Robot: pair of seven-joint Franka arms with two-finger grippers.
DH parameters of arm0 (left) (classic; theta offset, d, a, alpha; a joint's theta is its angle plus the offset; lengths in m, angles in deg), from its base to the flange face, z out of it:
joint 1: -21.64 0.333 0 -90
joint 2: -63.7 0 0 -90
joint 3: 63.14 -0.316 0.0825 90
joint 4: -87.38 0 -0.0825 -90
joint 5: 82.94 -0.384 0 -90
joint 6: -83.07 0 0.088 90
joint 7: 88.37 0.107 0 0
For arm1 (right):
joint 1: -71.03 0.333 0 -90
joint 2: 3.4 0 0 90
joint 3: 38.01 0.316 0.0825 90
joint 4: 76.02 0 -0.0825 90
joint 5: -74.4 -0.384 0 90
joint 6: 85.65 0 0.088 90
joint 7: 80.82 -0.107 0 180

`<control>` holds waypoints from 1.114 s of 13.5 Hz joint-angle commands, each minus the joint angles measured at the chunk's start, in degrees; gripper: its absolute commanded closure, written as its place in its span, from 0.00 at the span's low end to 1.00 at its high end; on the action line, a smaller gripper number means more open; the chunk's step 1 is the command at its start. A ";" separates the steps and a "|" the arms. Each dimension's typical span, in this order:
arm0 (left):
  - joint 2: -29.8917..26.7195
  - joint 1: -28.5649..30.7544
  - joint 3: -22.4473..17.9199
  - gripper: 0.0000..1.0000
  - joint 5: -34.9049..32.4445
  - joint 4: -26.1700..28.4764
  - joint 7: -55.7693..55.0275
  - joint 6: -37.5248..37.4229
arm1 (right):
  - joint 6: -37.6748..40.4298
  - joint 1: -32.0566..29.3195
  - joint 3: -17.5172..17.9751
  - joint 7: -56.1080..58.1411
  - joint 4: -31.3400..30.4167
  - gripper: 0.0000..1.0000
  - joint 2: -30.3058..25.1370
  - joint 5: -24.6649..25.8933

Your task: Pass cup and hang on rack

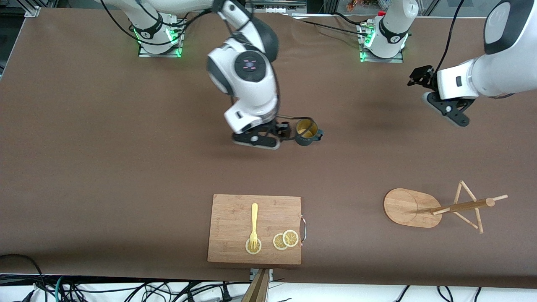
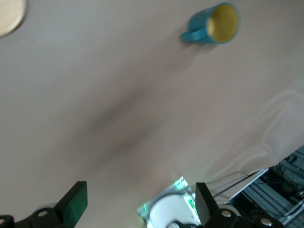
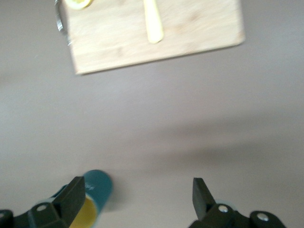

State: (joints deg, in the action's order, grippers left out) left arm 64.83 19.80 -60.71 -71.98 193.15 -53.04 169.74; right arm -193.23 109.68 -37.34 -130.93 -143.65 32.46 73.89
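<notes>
The dark teal cup [image 1: 306,132] with its mustard-yellow inside stands upright on the brown table near the middle. My right gripper [image 1: 256,140] hangs well above it and just to one side, toward the right arm's end, open and empty. In the right wrist view the cup [image 3: 92,197] lies partly behind the left finger, showing on its inner side, and the gripper [image 3: 137,194] spans mostly bare table. My left gripper [image 1: 447,108] is open and empty, up over the table at the left arm's end. Its wrist view shows the cup [image 2: 213,23] well away from the gripper [image 2: 140,199]. The bamboo rack [image 1: 459,206] stands nearer the front camera.
A wooden cutting board [image 1: 235,209] lies near the front edge, carrying a yellow fork [image 1: 254,222] and lemon slices [image 1: 285,240]. It also shows in the right wrist view [image 3: 190,28]. The rack's oval base [image 1: 405,207] shows in the left wrist view [image 2: 8,16].
</notes>
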 commanded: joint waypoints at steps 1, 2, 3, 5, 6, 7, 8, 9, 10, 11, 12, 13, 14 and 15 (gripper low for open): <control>-1.13 0.70 0.12 0.00 5.80 8.02 14.54 8.82 | 6.21 -6.10 0.30 9.71 -3.20 0.00 -5.43 -1.51; -1.13 0.61 0.12 0.00 8.95 11.52 20.24 13.38 | 8.49 -8.39 0.21 14.90 -4.51 0.00 -7.62 -2.56; -1.05 0.61 0.12 0.00 13.95 15.30 25.96 17.87 | 9.74 -10.68 0.12 17.38 -6.44 0.00 -9.99 -4.57; 0.09 0.18 0.12 0.00 23.36 20.33 37.30 24.91 | 10.36 -13.68 -1.01 20.73 -12.49 0.00 -16.05 -5.20; 2.18 -0.17 0.20 0.00 27.05 20.35 44.23 26.86 | 10.36 -14.21 -2.15 23.88 -16.44 0.00 -19.82 -5.21; 4.90 -0.18 0.20 0.00 32.31 20.18 51.78 27.22 | 10.36 -14.22 -4.16 26.52 -20.22 0.00 -23.34 -5.21; 7.97 -0.18 0.20 0.00 39.33 20.17 58.82 27.23 | 10.45 -14.22 -5.93 28.73 -23.65 0.00 -26.77 -5.21; 11.31 -0.18 0.20 0.00 44.96 20.09 66.63 27.23 | 10.54 -14.22 -7.42 31.27 -26.47 0.00 -30.11 -5.21; 14.22 -0.27 0.20 0.00 50.85 19.91 73.67 27.32 | 10.63 -14.13 -9.26 33.65 -29.19 0.00 -33.01 -5.21; 17.12 -0.35 0.20 0.00 55.87 19.82 80.00 27.32 | 10.71 -14.22 -10.67 35.58 -31.66 0.00 -35.74 -5.12; 19.23 -0.70 0.29 0.00 59.83 19.82 85.46 27.32 | 10.89 -14.22 -12.34 37.60 -32.90 0.00 -37.51 -4.94; 20.91 -1.92 0.29 0.00 63.01 19.82 89.69 27.23 | 12.28 -14.13 -13.84 39.89 -32.91 0.00 -38.05 -4.86; 22.23 -2.81 0.29 0.00 65.82 20.00 92.95 27.23 | 12.99 -14.13 -15.07 41.39 -32.56 0.00 -38.14 -4.59; 23.98 -3.95 0.29 0.00 68.81 20.17 96.38 27.05 | 13.26 -14.13 -16.13 43.06 -32.04 0.00 -38.14 -4.33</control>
State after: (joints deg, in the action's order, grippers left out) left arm 86.19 18.07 -60.22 -8.13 214.22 35.75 196.82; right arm -180.30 95.25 -51.97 -90.93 -174.29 -4.32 69.65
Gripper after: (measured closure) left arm 0.000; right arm 0.000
